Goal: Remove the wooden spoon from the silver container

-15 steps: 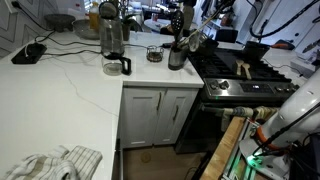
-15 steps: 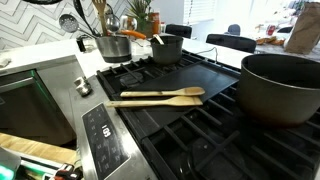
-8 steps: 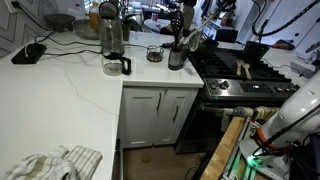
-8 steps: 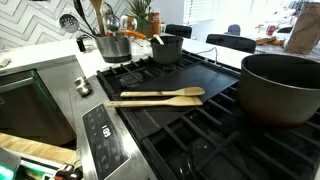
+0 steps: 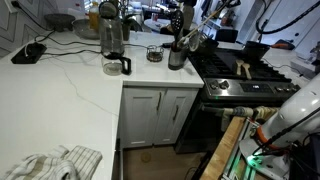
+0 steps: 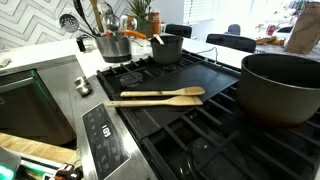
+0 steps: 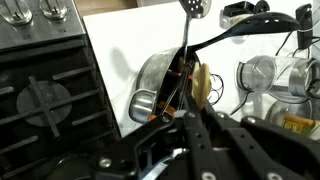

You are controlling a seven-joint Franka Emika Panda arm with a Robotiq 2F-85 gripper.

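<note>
The silver container (image 5: 177,58) stands on the white counter beside the stove, holding dark utensils and the wooden spoon (image 5: 197,38), which leans out to the upper right. My gripper (image 5: 221,8) is at the spoon's upper end. In the wrist view the container (image 7: 148,88) lies just beyond my fingertips. My gripper (image 7: 192,112) has its fingers drawn together on the tan spoon (image 7: 203,85), whose lower part is still inside the container. The container and spoon are visible in the exterior view of the stove.
A glass carafe (image 5: 113,45) and a low glass jar (image 5: 154,53) stand close to the container. Two wooden spatulas (image 6: 155,96) and a large dark pot (image 6: 285,85) sit on the stove. A dark ladle (image 7: 235,32) sticks out of the container. A cloth (image 5: 55,163) lies at the counter's near corner.
My arm has shifted slightly up and to the right above the container. The spoon has risen a little and the container looks unmoved.
</note>
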